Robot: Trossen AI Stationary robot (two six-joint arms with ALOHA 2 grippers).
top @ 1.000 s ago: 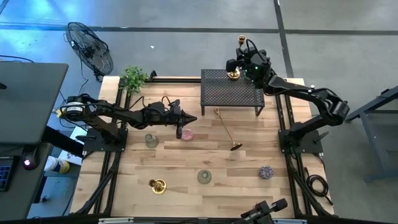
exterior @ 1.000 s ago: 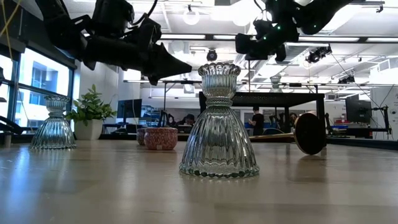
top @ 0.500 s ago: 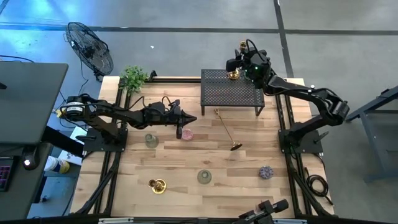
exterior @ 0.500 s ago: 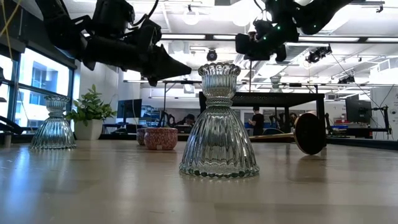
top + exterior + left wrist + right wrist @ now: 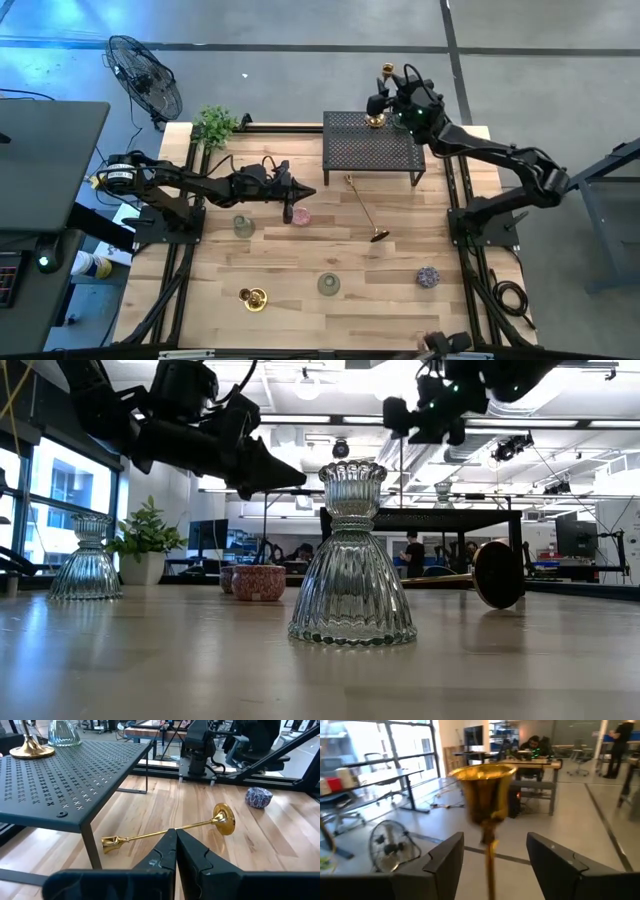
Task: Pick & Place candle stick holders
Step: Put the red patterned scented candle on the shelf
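A tall brass candle stick holder (image 5: 385,75) stands upright with its base (image 5: 375,121) on the far edge of the black mesh rack (image 5: 372,148). My right gripper (image 5: 492,865) is open up by its top. One finger stands on either side of the stem below the cup (image 5: 484,790), and neither touches it. A second brass stick (image 5: 362,208) lies on its side on the table. My left gripper (image 5: 308,190) hovers shut above the table, over a pink cup (image 5: 299,216), and points at the lying stick (image 5: 170,832).
Clear glass holders (image 5: 244,226) (image 5: 329,284), a short gold holder (image 5: 252,297) and a purple cup (image 5: 428,276) stand on the wooden table. Another glass holder (image 5: 63,732) stands on the rack. A potted plant (image 5: 215,125) is at the far left and a fan (image 5: 145,75) beyond it.
My right gripper has opened and let go of the tall brass holder, which stays upright on the rack. The gripper has risen a little along the stem.
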